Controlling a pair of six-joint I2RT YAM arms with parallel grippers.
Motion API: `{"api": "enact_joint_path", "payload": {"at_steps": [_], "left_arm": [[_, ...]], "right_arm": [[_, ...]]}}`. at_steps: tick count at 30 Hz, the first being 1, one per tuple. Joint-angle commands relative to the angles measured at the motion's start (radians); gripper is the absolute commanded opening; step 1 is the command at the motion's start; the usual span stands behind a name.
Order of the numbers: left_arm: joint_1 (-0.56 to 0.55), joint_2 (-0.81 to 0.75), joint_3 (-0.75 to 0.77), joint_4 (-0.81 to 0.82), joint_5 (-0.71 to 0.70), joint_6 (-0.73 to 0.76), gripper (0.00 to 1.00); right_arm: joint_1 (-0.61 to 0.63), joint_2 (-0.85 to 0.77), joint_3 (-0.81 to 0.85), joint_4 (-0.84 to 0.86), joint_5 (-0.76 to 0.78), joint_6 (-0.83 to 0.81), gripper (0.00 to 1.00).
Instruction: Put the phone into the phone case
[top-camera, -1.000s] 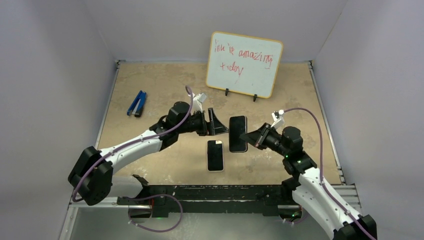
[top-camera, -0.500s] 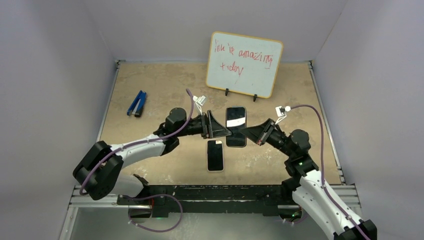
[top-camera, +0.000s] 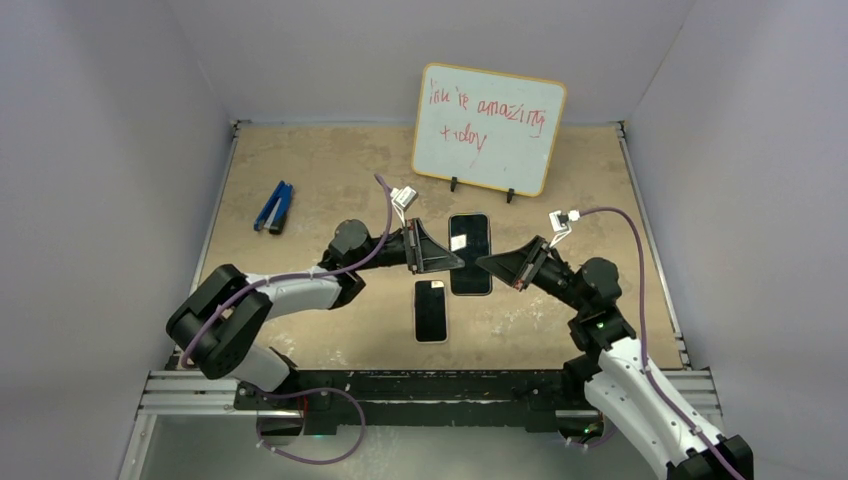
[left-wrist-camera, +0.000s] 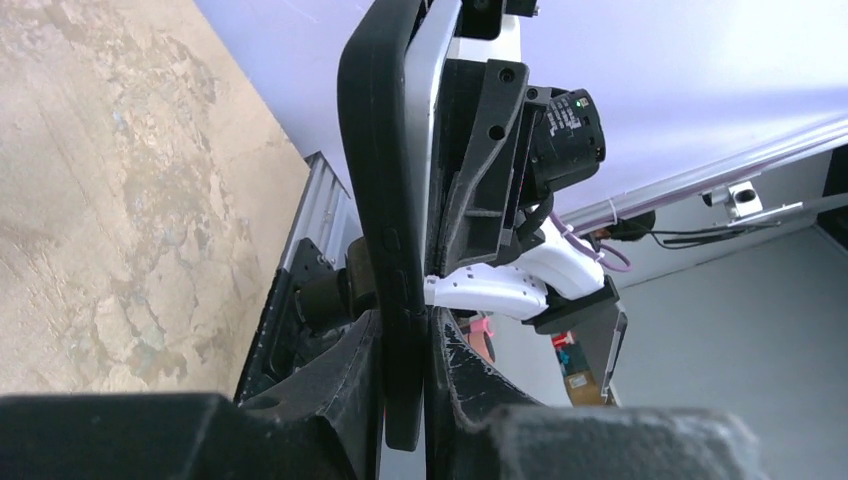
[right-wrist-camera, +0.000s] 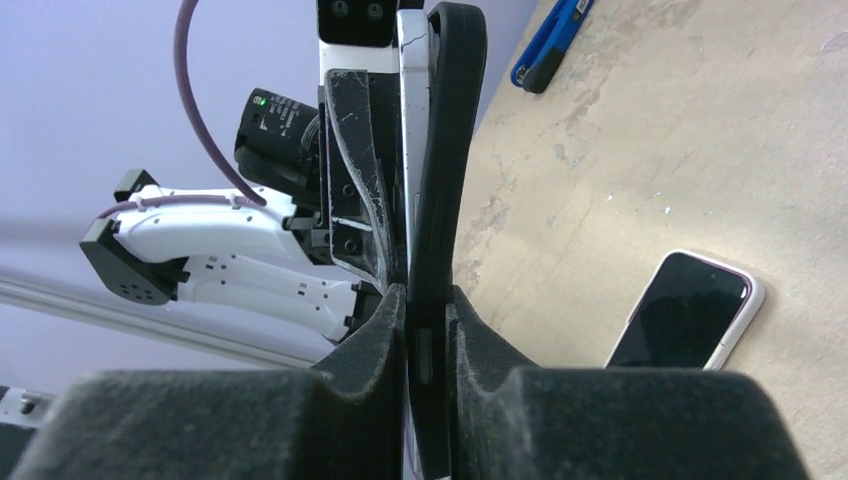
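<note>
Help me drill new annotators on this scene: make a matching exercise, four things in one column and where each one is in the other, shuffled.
Things
1. whiteboard
2. blue tool
3. black phone case
4. white-edged phone

Places
a. lying flat on the table, between the two arms
b. gripped from both sides by the left claw and the right claw
c. standing at the far end of the table
d. lying towards the table's left side

Pairs: 1-c, 2-d, 3-b, 4-a
</note>
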Motion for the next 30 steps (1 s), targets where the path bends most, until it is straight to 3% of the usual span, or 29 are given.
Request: {"api": "enact_joint_path", "payload": {"at_steps": [1,5,10,14,27,30], "left_arm": [[0.0,0.006,0.004,0.126,0.068,-0.001,0.01],[0.0,-0.034,0.005,0.022,0.119,0.114,0.0],[0.0,-0.132,0.018,-0.25,0.166,0.345,0.0],[0.001,-0.178,0.031,-0.385,0.197,0.459,0.0],[0.001,-0.187,0.026,-0.415,0.24,0.493,0.0],[0.001,-0.19,0.028,-0.427,0.242,0.502,0.0]], "right_arm": [[0.001,-0.012,0.047,0.049,-0.037,-0.005,0.25],[0.001,-0.013,0.07,0.009,-0.042,0.001,0.5],[0.002,0.014,0.118,-0.004,-0.055,0.0,0.7],[0.001,0.044,0.163,-0.027,-0.071,-0.024,0.71],[0.001,0.076,0.242,-0.131,-0.106,-0.143,0.63],[0.001,0.089,0.246,-0.135,-0.14,-0.165,0.57]]}}
